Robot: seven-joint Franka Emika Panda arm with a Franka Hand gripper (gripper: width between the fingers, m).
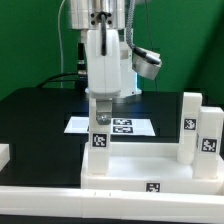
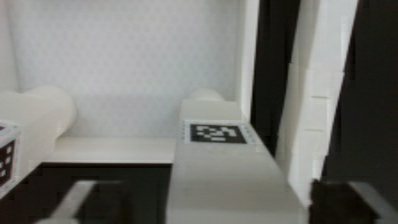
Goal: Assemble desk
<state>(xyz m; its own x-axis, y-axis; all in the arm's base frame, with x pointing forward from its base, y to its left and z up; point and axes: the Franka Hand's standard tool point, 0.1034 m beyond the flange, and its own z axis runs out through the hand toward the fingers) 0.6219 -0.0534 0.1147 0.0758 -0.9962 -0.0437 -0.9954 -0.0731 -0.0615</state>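
The white desk top (image 1: pixel 135 168), a rimmed tray, lies at the front of the table. My gripper (image 1: pixel 100 101) is opening around a white leg (image 1: pixel 99 140), upright at the top's corner on the exterior view's left. Whether the leg's foot is seated I cannot tell. Two more tagged legs (image 1: pixel 188 125) (image 1: pixel 208 138) stand upright at the top's right end. In the wrist view this leg (image 2: pixel 222 150) with its tag runs between my dark fingers (image 2: pixel 86 203), my gripper (image 2: pixel 222 205) opening around it above the speckled top (image 2: pixel 125 60).
The marker board (image 1: pixel 128 127) lies on the black table behind the desk top. A white part (image 1: pixel 4 153) shows at the exterior view's left edge. In the wrist view a rounded tagged white piece (image 2: pixel 32 115) sits beside the leg between my fingers.
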